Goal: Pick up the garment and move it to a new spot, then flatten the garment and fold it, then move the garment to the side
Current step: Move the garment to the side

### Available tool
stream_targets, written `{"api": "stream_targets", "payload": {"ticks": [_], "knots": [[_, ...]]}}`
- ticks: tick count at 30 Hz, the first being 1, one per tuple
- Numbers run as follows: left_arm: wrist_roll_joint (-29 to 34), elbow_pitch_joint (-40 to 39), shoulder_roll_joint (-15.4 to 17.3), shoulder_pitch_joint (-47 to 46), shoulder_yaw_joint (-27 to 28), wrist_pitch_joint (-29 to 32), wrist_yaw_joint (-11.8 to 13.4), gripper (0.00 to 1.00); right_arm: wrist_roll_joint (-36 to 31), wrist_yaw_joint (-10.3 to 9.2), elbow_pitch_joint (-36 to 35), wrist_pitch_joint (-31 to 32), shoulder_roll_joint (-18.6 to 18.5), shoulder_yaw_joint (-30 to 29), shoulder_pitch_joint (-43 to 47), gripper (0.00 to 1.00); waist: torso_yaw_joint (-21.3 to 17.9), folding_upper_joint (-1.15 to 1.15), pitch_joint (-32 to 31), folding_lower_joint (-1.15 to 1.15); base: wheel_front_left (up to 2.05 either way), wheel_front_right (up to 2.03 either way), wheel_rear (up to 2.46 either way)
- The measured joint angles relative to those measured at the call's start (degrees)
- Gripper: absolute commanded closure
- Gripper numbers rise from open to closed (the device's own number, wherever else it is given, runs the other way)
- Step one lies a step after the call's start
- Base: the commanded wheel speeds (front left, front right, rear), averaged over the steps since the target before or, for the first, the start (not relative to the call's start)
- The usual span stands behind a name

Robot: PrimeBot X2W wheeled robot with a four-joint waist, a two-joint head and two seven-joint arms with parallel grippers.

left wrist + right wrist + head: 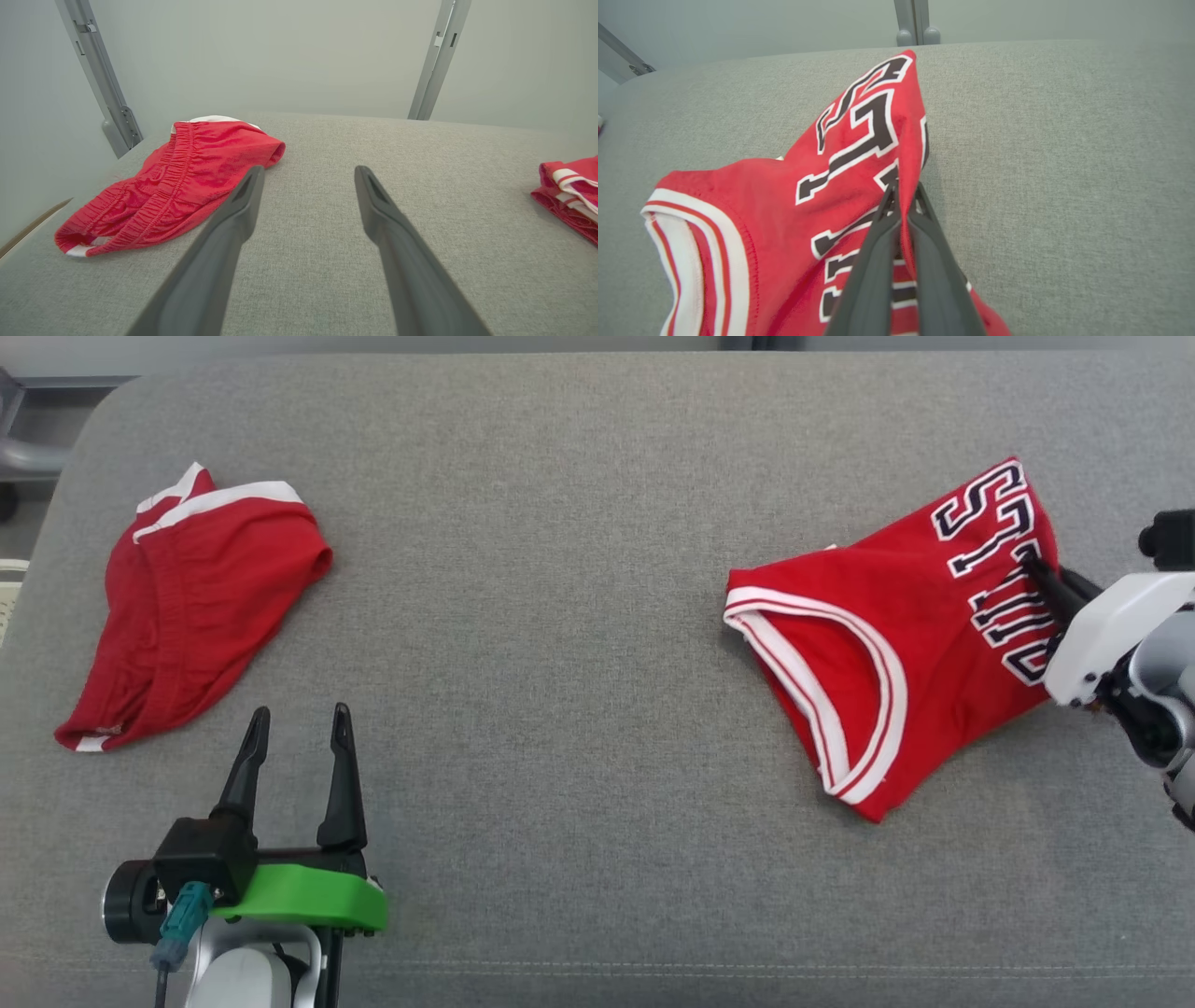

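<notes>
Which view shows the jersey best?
The head view: the whole jersey lies in sight, right gripper pinching its lettered edge. The right wrist view crops it close; the left wrist view catches just a corner.

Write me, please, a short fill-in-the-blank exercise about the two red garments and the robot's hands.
1. The right hand is shut on the lettered jersey, while the left hand stands ____, holding nothing.
2. The red shorts lie on the robot's ____ side.
3. Both garments rest on a ____ fabric surface.
Missing words: open; left; grey.
</notes>
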Motion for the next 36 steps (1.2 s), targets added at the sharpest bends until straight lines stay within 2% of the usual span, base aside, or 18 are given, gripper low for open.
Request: {"api": "stream_targets", "payload": {"ticks": [15,26,36], "knots": [[2.11,-3.76,1.18,-2.32,2.97,0.00,-1.25,0.00,0.02,0.00,5.81,-0.16,-7.12,-0.68,-13.06,1.00,-3.49,0.00,8.87,0.00,0.00,0.00,0.00],[3.01,-7.68,2.67,-3.04,5.21,0.00,-1.56,0.00,-1.12,0.00,10.00,-0.71,-10.09,-1.20,-20.03,1.00,-5.44,0.00,14.63,0.01,0.00,0.00,0.00],[3.47,-9.90,3.07,-3.03,5.63,0.00,-1.56,0.00,-2.72,0.00,15.45,-1.19,-12.68,-1.63,-24.20,1.00,-6.20,0.00,17.29,0.00,0.00,0.00,0.00]]}}
